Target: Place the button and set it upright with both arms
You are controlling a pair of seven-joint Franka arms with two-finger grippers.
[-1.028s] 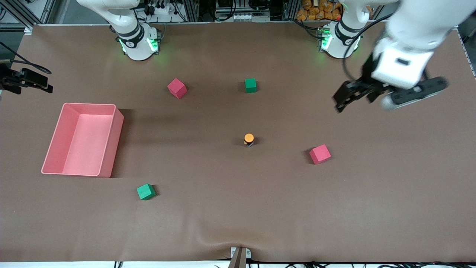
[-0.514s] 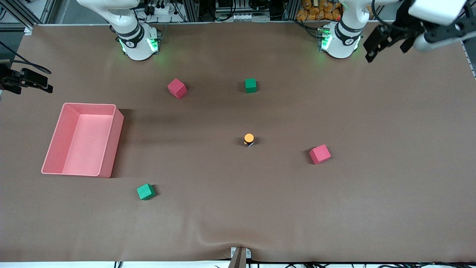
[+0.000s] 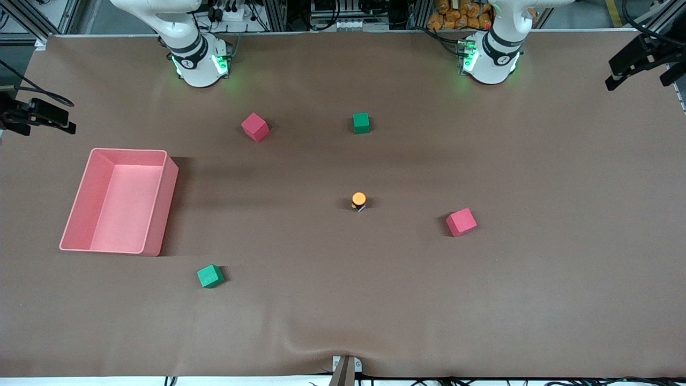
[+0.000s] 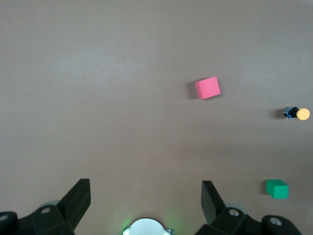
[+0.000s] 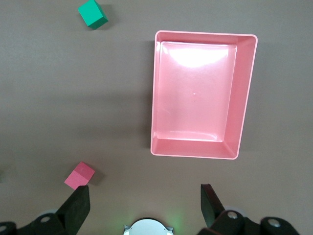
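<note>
1. The button point(image 3: 358, 201) stands on the brown surface point(image 3: 536, 295), close to the middle. Its orange cap is on top and its black body is under it.
2. Nothing touches the button.
3. The left tool point(image 4: 145, 200) is up in the air over the left arm's end of the surface. Its two fingers point(image 4: 78, 198) are wide apart and hold nothing.
4. In the front view the left tool point(image 3: 640, 61) shows as a dark shape at the edge of the surface.
5. The right tool point(image 5: 145, 203) is up over the right arm's end of the surface. Its fingers point(image 5: 79, 204) are wide apart too, and they hold nothing.
6. In the front view the right tool point(image 3: 37, 115) is a dark shape above the pink box.
7. The pink box point(image 3: 155, 214) sits at the right arm's end of the surface. It is open on top.
8. One red cube point(image 3: 461, 222) lies near the button, toward the left arm's end.
9. Another red cube point(image 3: 254, 127) lies farther from the front camera than the button, near the right arm's base.
10. One green cube point(image 3: 361, 123) lies farther from the front camera than the button.
11. Another green cube point(image 3: 209, 276) lies nearer to the front camera, close to the pink box.
</note>
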